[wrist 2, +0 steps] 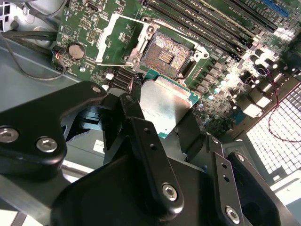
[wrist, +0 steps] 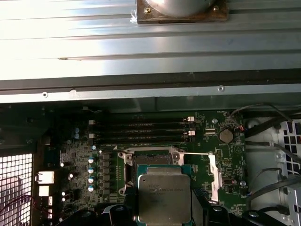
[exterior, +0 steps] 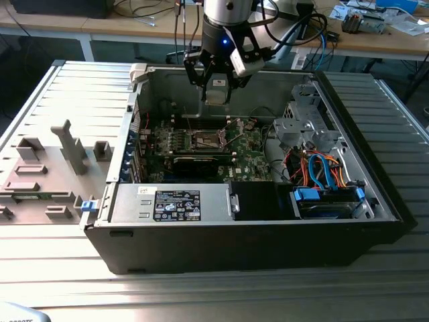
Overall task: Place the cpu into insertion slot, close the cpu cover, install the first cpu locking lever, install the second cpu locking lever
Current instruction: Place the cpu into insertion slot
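At the upper centre of the exterior view, I see the gripper hanging inside the open computer case, well above the motherboard. Its 2 fingers are pinched on the cpu, 1 finger on each of 2 opposite edges. The chip therefore sits directly between the fingertips, with its grey metal top facing both wrist cameras. The cpu is not seated. The insertion slot lies on the board beneath and just beyond the chip in the first wrist view, with its contact field exposed. The cpu cover stands swung open beside the slot, on the side of the round coin battery. The long memory slots run along the slot's upper side in the first wrist view.
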Available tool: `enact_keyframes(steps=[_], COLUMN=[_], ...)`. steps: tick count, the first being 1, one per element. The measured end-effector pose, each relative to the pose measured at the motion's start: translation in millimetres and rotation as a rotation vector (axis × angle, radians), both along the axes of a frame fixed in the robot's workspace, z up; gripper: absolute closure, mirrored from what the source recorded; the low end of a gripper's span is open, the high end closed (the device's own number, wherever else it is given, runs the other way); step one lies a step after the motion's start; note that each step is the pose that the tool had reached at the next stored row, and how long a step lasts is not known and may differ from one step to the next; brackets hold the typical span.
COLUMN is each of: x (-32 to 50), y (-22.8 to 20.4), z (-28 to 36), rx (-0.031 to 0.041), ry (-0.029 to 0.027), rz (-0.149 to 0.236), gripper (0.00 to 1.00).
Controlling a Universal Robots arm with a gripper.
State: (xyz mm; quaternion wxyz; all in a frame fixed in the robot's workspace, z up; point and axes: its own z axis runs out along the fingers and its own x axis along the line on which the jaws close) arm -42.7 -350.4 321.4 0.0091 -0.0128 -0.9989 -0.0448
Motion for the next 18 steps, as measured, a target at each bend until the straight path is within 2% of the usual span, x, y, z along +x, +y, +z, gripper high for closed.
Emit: enact_keyframes(steps=[8, 18], x=[-0.1, -0.1], y=[0.0, 0.0], z=[-0.3, -0.8], rx=[-0.0001, -0.0022], ry=[0.0001, 0.0000], rz=[0.000, -0.020], gripper=[0.45, 0.45])
